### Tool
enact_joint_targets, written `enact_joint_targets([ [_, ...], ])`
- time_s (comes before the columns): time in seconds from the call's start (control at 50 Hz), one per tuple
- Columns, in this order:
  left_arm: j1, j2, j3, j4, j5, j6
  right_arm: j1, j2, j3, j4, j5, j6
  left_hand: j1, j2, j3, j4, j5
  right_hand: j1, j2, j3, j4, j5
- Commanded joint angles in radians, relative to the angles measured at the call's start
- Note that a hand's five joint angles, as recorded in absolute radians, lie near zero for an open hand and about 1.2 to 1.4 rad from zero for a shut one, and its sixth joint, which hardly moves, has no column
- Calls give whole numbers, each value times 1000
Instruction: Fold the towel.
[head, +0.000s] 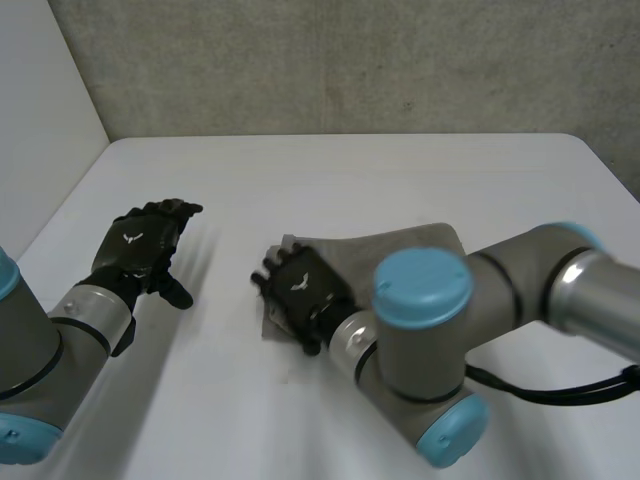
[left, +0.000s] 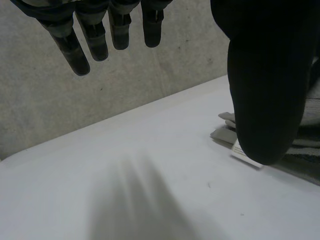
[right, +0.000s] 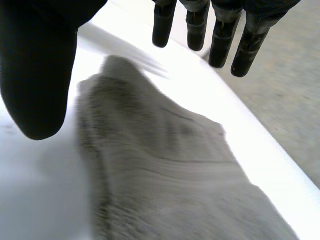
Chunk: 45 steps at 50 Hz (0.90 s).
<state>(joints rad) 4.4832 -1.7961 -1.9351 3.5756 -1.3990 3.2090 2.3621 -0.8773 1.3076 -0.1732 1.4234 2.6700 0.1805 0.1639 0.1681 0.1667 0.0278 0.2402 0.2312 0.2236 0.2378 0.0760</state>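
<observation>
I see the white surface (head: 400, 180) running up to a grey wall (head: 350, 60) at the far side. My right arm (head: 520, 290) is the biggest thing on it, reaching across from the right with its elbow close to the camera. My left arm (head: 40, 340) comes in low at the near left corner. The grey towel (head: 400, 245) lies around the middle of the surface, a little towards the right, bunched into a thick layered shape, with its near part hidden under the right arm. The right hand (head: 305, 290) is over the towel's left end, and in its wrist view the fingers (right: 220, 45) are straight and set well apart from the thumb, pinching nothing. I cannot tell whether the palm touches the cloth. The left hand (head: 140, 245) hangs over bare surface, well apart from the towel, its fingers (left: 75, 50) straight and slightly spread, holding nothing. From that wrist I can make out a small white label (left: 245, 152) at the towel's layered edge.
</observation>
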Motion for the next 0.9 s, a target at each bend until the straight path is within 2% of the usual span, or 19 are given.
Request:
enact_joint_targets([
  [0.02,-16,3,2,0,-2,0,-205,-182,116,17,57,160,-6,11,6,8,-28,-66,-57,-49,-63,-76],
  [0.1,-47,3,18,-1,0,-3,-279,-236,202,24,49,176,-6,11,6,8,-28,-66,-57,-49,-63,-76],
  [0.14,-73,3,28,-1,0,-3,-360,-264,289,21,43,169,-6,11,6,8,-28,-66,-57,-49,-63,-76],
  [0.18,-136,1,68,-5,-3,-2,-400,-267,333,14,43,163,-6,11,6,8,-28,-66,-57,-49,-63,-76],
  [0.28,-209,-23,128,-11,-6,-3,-484,-267,427,-26,23,122,-6,11,6,8,-28,-48,-39,-31,-45,-58],
  [0.3,-232,-41,149,-11,-6,-3,-507,-267,452,-51,11,113,-6,11,6,8,-28,78,87,95,81,68],
  [0.32,-233,-42,150,-11,-6,-3,-507,-267,452,-51,11,113,-6,11,6,8,-28,80,89,96,82,69],
  [0.36,-277,-69,189,-12,-18,-3,-544,-258,489,-97,-7,102,-6,11,6,8,-28,384,393,400,386,373],
  [0.38,-277,-69,189,-12,-18,-3,-544,-258,489,-97,-7,102,-6,11,6,8,-28,385,394,402,387,375],
  [0.4,-286,-74,200,-14,-35,-3,-553,-247,495,-113,-6,93,-6,11,6,8,-28,559,568,576,562,549],
  [0.42,-286,-74,200,-14,-35,-3,-554,-247,495,-114,-6,93,-6,11,6,8,-28,561,570,578,564,551],
  [0.46,-291,-72,206,-15,-70,-5,-557,-218,492,-135,5,76,-6,11,6,8,-28,1049,1058,1065,1051,1038],
  [0.48,-291,-72,206,-15,-71,-5,-557,-218,492,-135,5,76,-6,11,6,8,-28,1051,1060,1068,1054,1041],
  [0.5,-291,-71,205,-17,-83,-5,-557,-215,484,-141,5,76,-6,11,6,8,-28,1155,1164,1172,1157,1145],
  [0.7,-285,-52,191,-24,-95,-5,-535,-227,367,-154,12,91,-6,11,6,8,-28,1156,1165,1173,1158,1146],
  [0.78,-276,-31,196,-55,-107,-11,-395,-224,264,-146,11,164,-6,11,6,8,-28,1156,1165,1173,1158,1146],
  [0.8,-276,-31,196,-55,-107,-11,-394,-224,263,-146,11,165,-6,11,6,8,-28,1156,1165,1173,1158,1146],
  [0.9,-246,-11,203,-83,-153,-58,-212,-151,95,-117,-9,287,-6,11,6,8,-28,1156,1165,1173,1158,1146],
])
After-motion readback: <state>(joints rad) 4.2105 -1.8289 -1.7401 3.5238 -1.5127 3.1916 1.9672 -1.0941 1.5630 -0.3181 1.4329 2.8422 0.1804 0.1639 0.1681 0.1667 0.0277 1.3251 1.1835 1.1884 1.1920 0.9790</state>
